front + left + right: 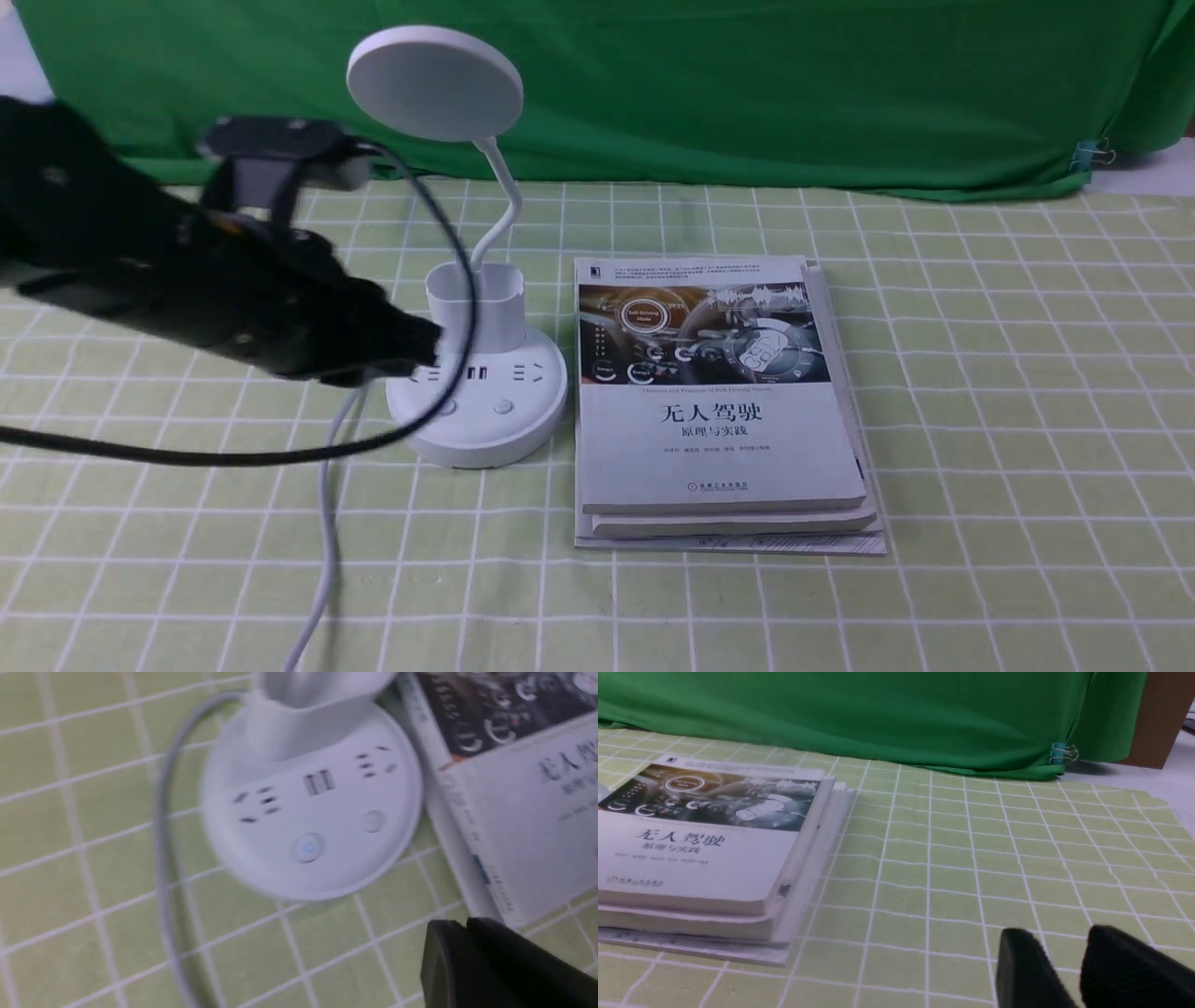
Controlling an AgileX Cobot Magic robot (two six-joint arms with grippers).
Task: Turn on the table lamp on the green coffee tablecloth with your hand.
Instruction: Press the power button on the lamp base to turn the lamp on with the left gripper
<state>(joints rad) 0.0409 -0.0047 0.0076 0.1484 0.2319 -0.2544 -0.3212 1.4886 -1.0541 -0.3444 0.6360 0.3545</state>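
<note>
The white table lamp stands on the green coffee tablecloth (980, 420), its round disc head (434, 82) unlit on a bendy neck above the cup holder (474, 303). Its round base (481, 411) carries sockets and two buttons (504, 407). My left gripper (425, 341), the black hand, reaches in from the left, shut and holding nothing, its tip over the left side of the base beside the cup. In the blurred left wrist view the shut tip (466, 924) sits in front of the base (313, 812); one button (307, 848) shows a faint blue dot. My right gripper (1057, 938) is open over bare cloth.
A stack of white books (719, 401) lies right against the lamp base, also in the right wrist view (705, 849). The lamp's grey cord (322, 523) runs toward the near edge. A dark green backdrop cloth (747, 84) hangs behind, with a binder clip (1092, 154).
</note>
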